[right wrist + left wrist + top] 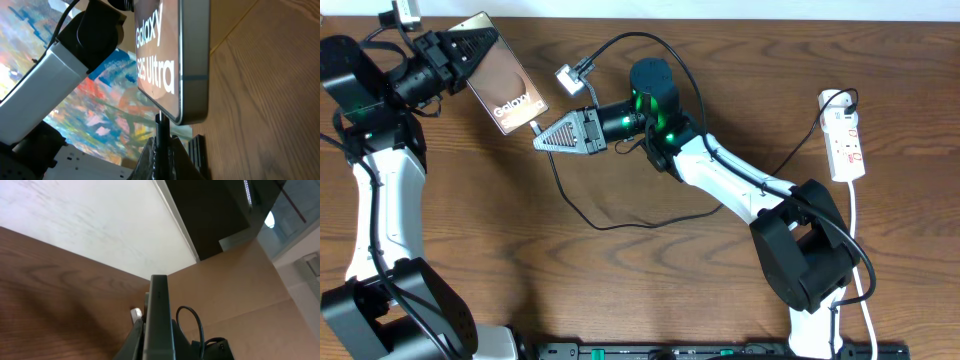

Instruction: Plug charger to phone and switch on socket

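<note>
Seemingly midway: the left gripper (478, 47) gripped the phone (505, 85), while the right gripper (542, 138), clamped on the charger (161, 131) plug, held it against the phone's lower edge; whether it was seated was unclear. The socket (845, 140), well right of the phone, probably awaited switching.

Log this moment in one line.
left gripper: shut on phone, tilted | right gripper: shut on charger, tip at phone's bottom edge | socket: untouched

Left arm (382, 190) was extended forward; left gripper (480, 45) clamped, pointing right | right arm (725, 178) was extended leftward; right gripper (542, 139) clamped.
</note>
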### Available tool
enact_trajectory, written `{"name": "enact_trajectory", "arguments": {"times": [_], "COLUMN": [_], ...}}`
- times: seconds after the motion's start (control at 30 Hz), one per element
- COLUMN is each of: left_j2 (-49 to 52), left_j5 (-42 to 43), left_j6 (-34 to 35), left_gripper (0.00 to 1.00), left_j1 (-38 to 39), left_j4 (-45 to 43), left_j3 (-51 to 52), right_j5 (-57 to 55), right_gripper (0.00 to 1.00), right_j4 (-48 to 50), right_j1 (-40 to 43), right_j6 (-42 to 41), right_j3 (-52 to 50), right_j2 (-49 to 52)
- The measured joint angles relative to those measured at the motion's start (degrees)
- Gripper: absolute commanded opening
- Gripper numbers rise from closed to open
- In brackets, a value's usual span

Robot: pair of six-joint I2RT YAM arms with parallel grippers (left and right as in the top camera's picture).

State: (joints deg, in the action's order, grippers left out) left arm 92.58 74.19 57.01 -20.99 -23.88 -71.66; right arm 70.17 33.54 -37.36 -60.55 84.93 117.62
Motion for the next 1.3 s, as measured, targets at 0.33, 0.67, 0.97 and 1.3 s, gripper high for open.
{"name": "enact_trajectory", "arguments": {"times": [0.33,0.67,0.97,1.3], "left_j2": [0.0,0.0,0.0,0.0], "left_j5": [0.0,-0.7,-0.9,-0.9], "left_j6": [0.0,-0.3,-0.3,-0.3], "left_gripper": [0.07,0.07,0.07,0.07], "left_j1": [0.0,1.2,1.3,1.3], "left_j4": [0.0,0.0,0.0,0.0], "left_j3": [0.0,0.0,0.0,0.0], "right_j5": [-0.1,0.4,0.4,0.5], "right_gripper": [0.01,0.01,0.01,0.01], "right_j4": [0.0,0.1,0.2,0.2], "right_j1": [0.0,-0.3,-0.3,-0.1], "right_j6": [0.0,-0.1,-0.1,-0.1], "right_j3": [0.0,0.0,0.0,0.0], "right_j2": [0.0,0.0,0.0,0.0]}}
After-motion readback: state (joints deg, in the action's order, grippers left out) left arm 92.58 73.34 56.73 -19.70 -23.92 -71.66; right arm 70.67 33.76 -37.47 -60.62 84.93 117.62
